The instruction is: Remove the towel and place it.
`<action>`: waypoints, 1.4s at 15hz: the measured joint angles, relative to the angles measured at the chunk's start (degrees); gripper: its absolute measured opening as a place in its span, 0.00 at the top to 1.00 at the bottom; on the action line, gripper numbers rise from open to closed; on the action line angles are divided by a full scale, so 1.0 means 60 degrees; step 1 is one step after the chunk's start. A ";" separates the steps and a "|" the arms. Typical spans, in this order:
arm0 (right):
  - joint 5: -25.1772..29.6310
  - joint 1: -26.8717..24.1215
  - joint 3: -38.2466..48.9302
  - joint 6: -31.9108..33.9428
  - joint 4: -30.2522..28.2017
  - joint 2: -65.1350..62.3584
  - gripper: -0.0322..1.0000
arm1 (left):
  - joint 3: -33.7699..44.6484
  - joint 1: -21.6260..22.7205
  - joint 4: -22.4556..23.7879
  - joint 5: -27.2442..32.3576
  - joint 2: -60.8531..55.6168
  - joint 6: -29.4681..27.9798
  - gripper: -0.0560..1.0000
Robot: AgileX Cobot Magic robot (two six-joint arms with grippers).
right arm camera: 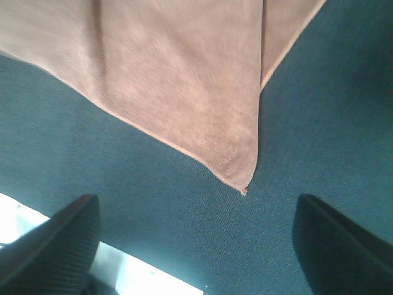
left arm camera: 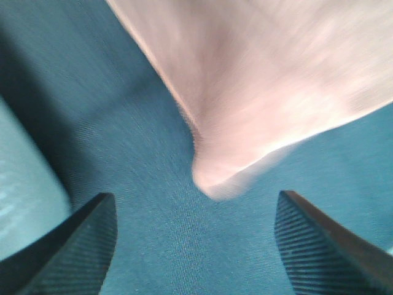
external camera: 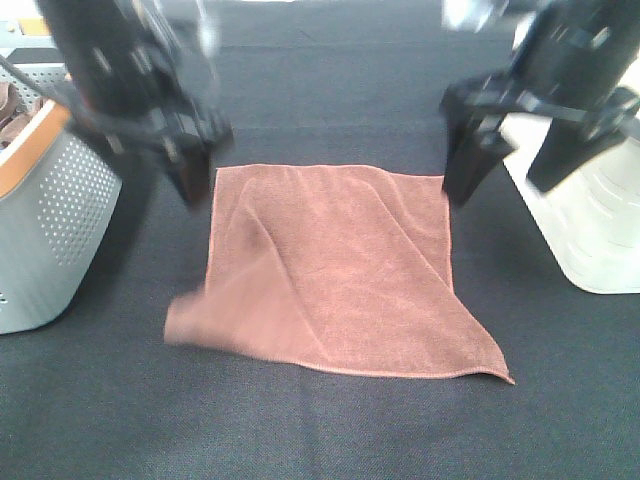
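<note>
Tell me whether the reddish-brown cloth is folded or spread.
Spread: the reddish-brown microfibre cloth lies open in one layer on the dark table, with mild wrinkles.

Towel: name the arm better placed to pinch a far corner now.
Right, narrowly. The right gripper is open with a crisp towel corner just ahead. The left gripper is open too, but its corner looks curled and blurred.

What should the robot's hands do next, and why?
Probably lift both arms up and away. The towel already lies spread on the dark table, and the left gripper and right gripper are both open, holding nothing, each by a far corner.
</note>
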 joint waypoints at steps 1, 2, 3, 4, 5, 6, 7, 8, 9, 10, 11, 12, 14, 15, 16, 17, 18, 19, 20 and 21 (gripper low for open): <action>0.0019 0.0000 0.0000 -0.0010 0.0000 -0.0353 0.19 | 0.0000 0.0000 0.0000 0.0010 -0.0420 0.0000 0.29; 0.0048 0.0000 0.0000 -0.0019 0.0000 -0.0630 0.19 | 0.0000 0.0000 0.0000 0.0029 -0.0821 0.0000 0.29; 0.0143 0.0000 0.0000 -0.0019 0.0000 -0.1012 0.19 | 0.0000 0.0000 0.0048 0.0029 -0.1165 0.0000 0.29; 0.0153 0.0000 0.0000 -0.0019 -0.0010 -0.1270 0.19 | 0.0000 0.0000 0.0296 0.0038 -0.1833 0.0000 0.29; 0.0162 0.0000 0.0000 -0.0029 -0.0029 -0.1528 0.19 | 0.0000 0.0000 0.0602 0.0038 -0.2301 0.0000 0.29; 0.0162 0.0000 0.0029 -0.0029 -0.0048 -0.1843 0.19 | 0.0000 0.0000 0.0831 0.0057 -0.2798 -0.0010 0.29; 0.0162 0.0000 0.0143 -0.0086 -0.0191 -0.2406 0.19 | 0.0029 0.0000 0.1003 0.0057 -0.3400 -0.0076 0.29; 0.0162 0.0000 0.0143 -0.0086 -0.0191 -0.2406 0.19 | 0.0029 0.0000 0.1003 0.0057 -0.3400 -0.0076 0.29; 0.0172 0.0000 0.0334 -0.0124 -0.0344 -0.2836 0.19 | 0.0267 0.0000 0.1089 0.0057 -0.4259 -0.0105 0.29; 0.0172 0.0000 0.0592 -0.0124 -0.0468 -0.3189 0.19 | 0.0649 0.0000 0.1194 0.0057 -0.4794 -0.0105 0.29; 0.0172 0.0000 0.1012 -0.0124 -0.0583 -0.3638 0.19 | 0.1241 0.0000 0.1308 0.0057 -0.5357 -0.0105 0.29; 0.0172 0.0000 0.1442 -0.0124 -0.0621 -0.4078 0.19 | 0.1853 0.0000 0.1346 0.0057 -0.5863 -0.0115 0.29; 0.0172 0.0000 0.3151 -0.0124 -0.0630 -0.5386 0.19 | 0.4221 0.0000 0.1356 0.0057 -0.7448 -0.0325 0.29; 0.0172 0.0000 0.3839 -0.0124 -0.0668 -0.5968 0.19 | 0.5300 0.0000 0.1356 0.0048 -0.8155 -0.0363 0.29; 0.0181 0.0000 0.4565 -0.0124 -0.0688 -0.6637 0.19 | 0.6245 0.0000 0.1337 -0.0010 -0.8948 -0.0382 0.29; 0.0191 0.0000 0.5185 -0.0124 -0.0707 -0.7334 0.19 | 0.7191 0.0000 0.1289 -0.0229 -0.9673 -0.0401 0.29; 0.0210 0.0000 0.5758 -0.0124 -0.0764 -0.7916 0.19 | 0.8021 0.0000 0.1213 -0.0516 -1.0485 -0.0401 0.29; 0.0201 0.0000 0.6322 -0.0124 -0.0840 -0.8690 0.19 | 0.8594 0.0000 0.1136 -0.0754 -1.1106 -0.0401 0.29; 0.0029 0.0000 0.6761 -0.0124 -0.0945 -0.9482 0.19 | 0.9196 0.0000 0.0955 -0.1041 -1.1889 -0.0401 0.29; -0.0334 0.0000 0.7334 -0.0124 -0.1117 -1.0600 0.19 | 0.9807 0.0000 0.0697 -0.1385 -1.2806 -0.0162 0.29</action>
